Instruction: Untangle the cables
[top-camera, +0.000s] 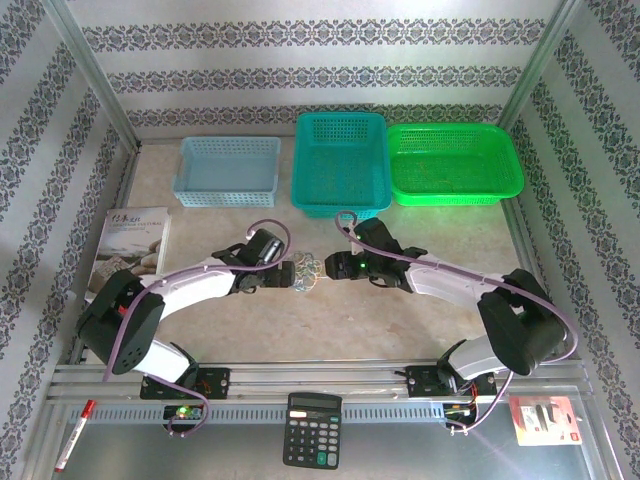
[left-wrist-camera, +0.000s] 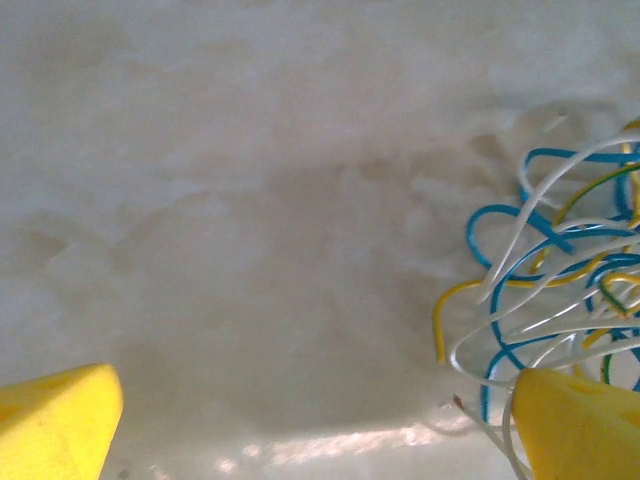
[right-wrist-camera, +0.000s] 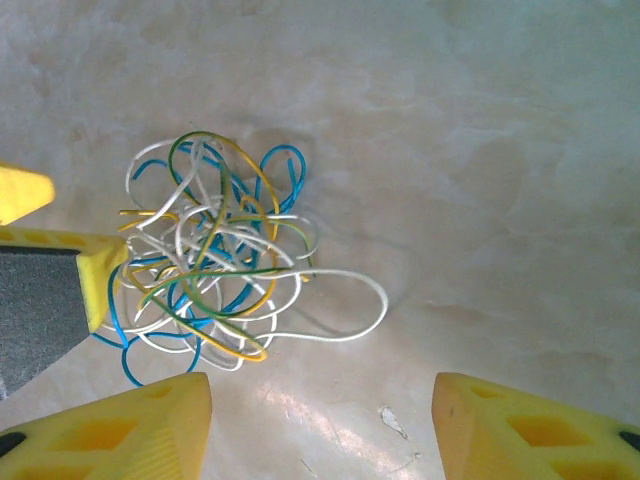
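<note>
small tangle of thin cables (top-camera: 308, 270), white, blue, yellow and a bit of green, all looped over each other in a loose ball. lying flat on the pale counter (top-camera: 420, 320), near the middle, right between the two end effectors. one long white loop poking out to the side.

left end effector (top-camera: 288, 275) just beside the tangle, low over the counter. opened wide, with nothing in its grip. in the left wrist view, one yellow fingertip (left-wrist-camera: 575, 425) right at the edge of the cables, a few white strands running by its tip. touching or only very close, hard to tell. other fingertip well apart, over bare counter.

right end effector (top-camera: 330, 266) just beside the tangle on the other side. only partly open, gripping nothing. in the right wrist view, two yellow fingertips (right-wrist-camera: 140, 425) at the bottom, and the tangle a little ahead of them, not between them.

farther back, three baskets in a row by the back wall: light blue basket (top-camera: 225, 192), teal basket (top-camera: 335, 202), green basket (top-camera: 455, 192). book (top-camera: 135, 245) at the left side. calculator (top-camera: 312, 430) at the near edge, between the arm bases. red pen (top-camera: 75, 435) by the near left corner, red packet (top-camera: 545, 418) by the near right corner.
</note>
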